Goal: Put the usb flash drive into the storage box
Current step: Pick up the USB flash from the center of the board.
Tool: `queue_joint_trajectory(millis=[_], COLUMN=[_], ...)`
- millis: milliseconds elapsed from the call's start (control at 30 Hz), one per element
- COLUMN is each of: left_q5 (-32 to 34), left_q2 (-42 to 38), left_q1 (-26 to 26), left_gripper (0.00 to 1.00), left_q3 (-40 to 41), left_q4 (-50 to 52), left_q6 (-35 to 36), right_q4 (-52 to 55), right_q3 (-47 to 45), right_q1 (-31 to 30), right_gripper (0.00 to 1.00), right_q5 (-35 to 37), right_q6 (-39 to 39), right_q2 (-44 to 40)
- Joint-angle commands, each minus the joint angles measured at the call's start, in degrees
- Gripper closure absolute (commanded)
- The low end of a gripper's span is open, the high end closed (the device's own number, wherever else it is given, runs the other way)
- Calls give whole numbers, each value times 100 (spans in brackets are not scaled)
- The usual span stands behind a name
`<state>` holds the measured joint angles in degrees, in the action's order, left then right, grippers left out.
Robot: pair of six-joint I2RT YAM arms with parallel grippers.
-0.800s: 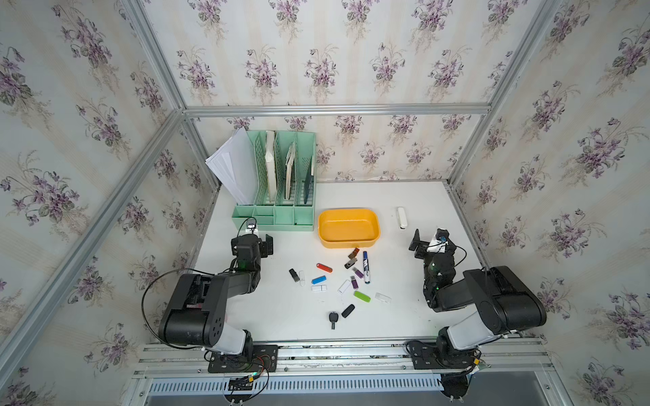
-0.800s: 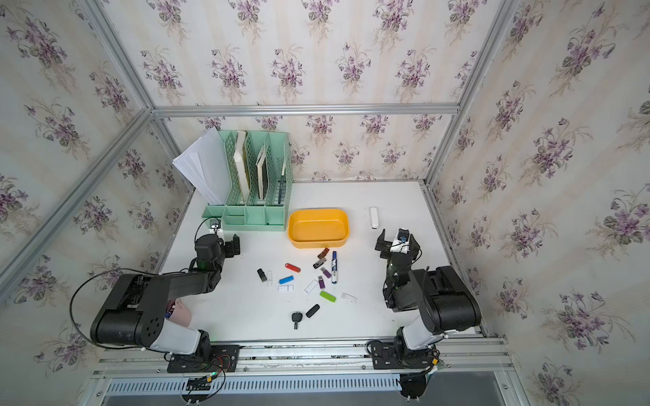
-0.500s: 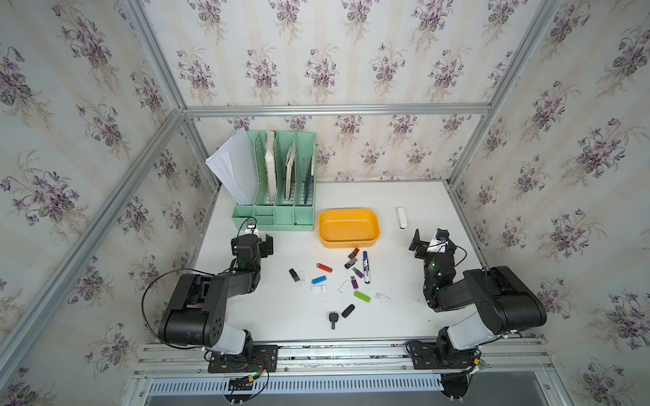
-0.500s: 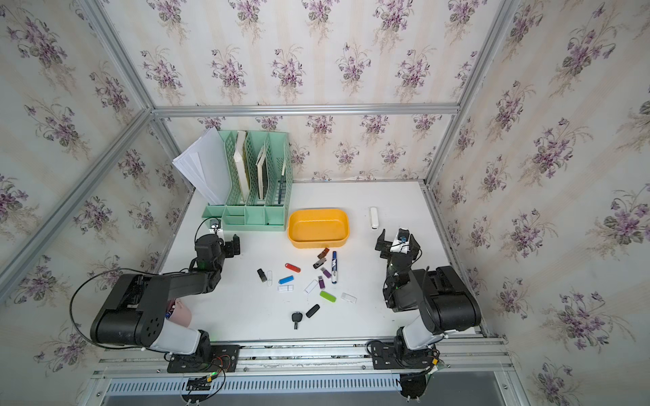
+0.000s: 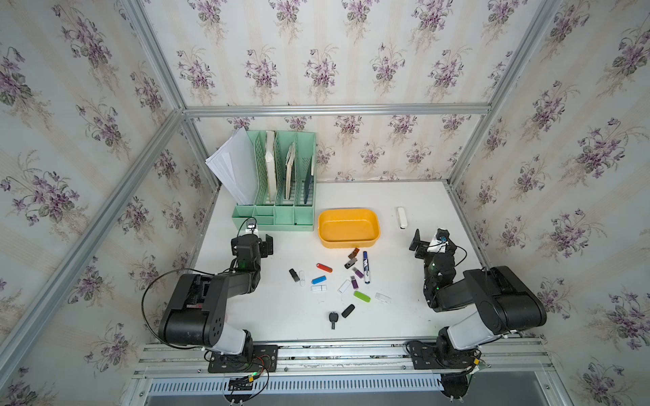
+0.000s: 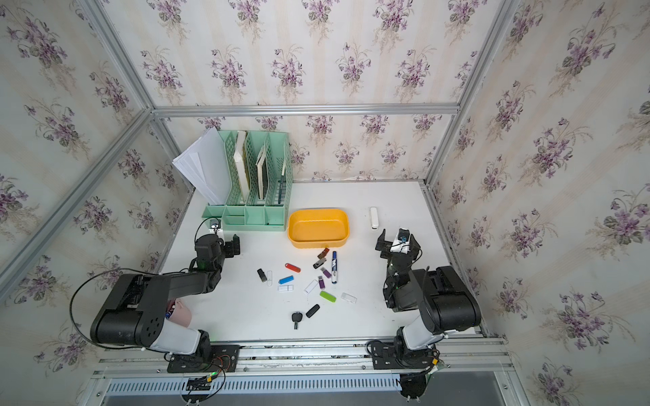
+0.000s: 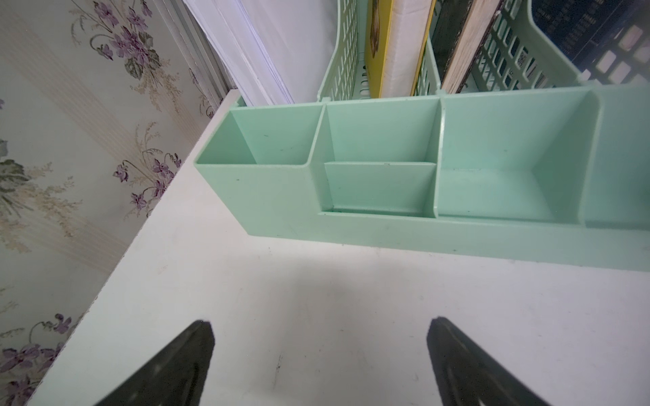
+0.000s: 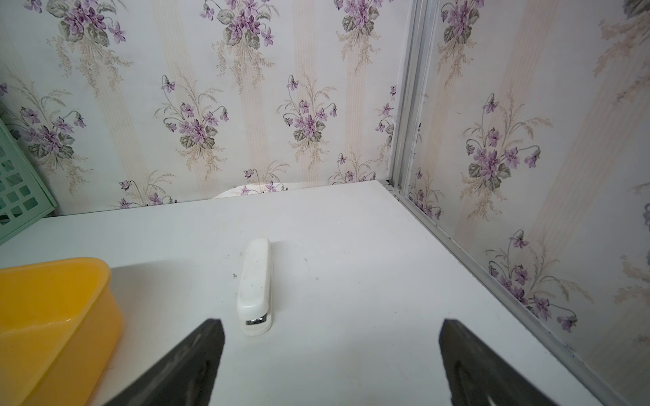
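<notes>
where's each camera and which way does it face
Top views: high over the front, looking down on the white tabletop; black left arm and right arm show.
Left wrist: behind the open left gripper, facing the mint-green plastic desk organizer.
Right wrist: behind the open right gripper, facing the white plastic stapler and back corner.
Shared: right wrist and top views show the shallow yellow-orange plastic tray.

You had a robot lab cell here, dressed up as an office desk. Aluminium frame (image 5: 336, 109) and floral wallpaper panels (image 5: 316, 52) boxed in a white tabletop (image 5: 404, 325). Two black arms (image 5: 197, 309) sat bolted to a rail (image 5: 337, 351) along the frame's bottom edge. Office props: mint file organizer (image 5: 281, 219) upper centre, stapler (image 5: 401, 217), loose flash drives (image 5: 324, 267) mid-frame.
</notes>
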<state>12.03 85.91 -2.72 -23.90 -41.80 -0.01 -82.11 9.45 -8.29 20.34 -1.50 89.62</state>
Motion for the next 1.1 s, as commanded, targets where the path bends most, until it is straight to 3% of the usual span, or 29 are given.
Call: queue_joint_trajectory(millis=[0,167,233,300,367,433,500,567,733,867,1067], left_q5=[-26,-41,-110,335,816,380,-67,-281,-1002,-1557,-2332], left_q2=[-7,-25,-239,-668,-681,-529,-107,4,-297,-443,-614], left_q1=[0,4,-34,-52,-35,-44,-68,-150,-399,-566,-913], left_gripper=[1,1,1,1,1,1,1,1,1,1,1], left_q3=[-42,-29,-224,-1175,-2366,-3336,-4133,-4491,-4588,-4522,-4103], left_q4=[-78,-97,409,2399,4428,5935,7140,7929,8977,9613,9395], left_q6=[1,17,111,-138,-708,-679,-1046,-1231,-1621,-2055,-2876], right_q4=[28,374,550,858,1722,3353,5445,6859,8374,9314,9626], right_q3=[13,168,198,264,499,1164,2164,2837,3237,3451,3385], right_q1=[-9,133,180,164,-64,-155,-173,-356,-1266,-1473,-1728], right_gripper=[0,0,0,0,0,0,0,0,0,0,0], right_q5=[5,-116,22,-218,192,183,-356,-576,-338,-881,-1235], right_q6=[44,183,320,181,54,212,730,850,932,1500,1804], right_q2=[-38,-65,-181,-369,-851,-1342,-1583,-1571,-1904,-1897,-1730])
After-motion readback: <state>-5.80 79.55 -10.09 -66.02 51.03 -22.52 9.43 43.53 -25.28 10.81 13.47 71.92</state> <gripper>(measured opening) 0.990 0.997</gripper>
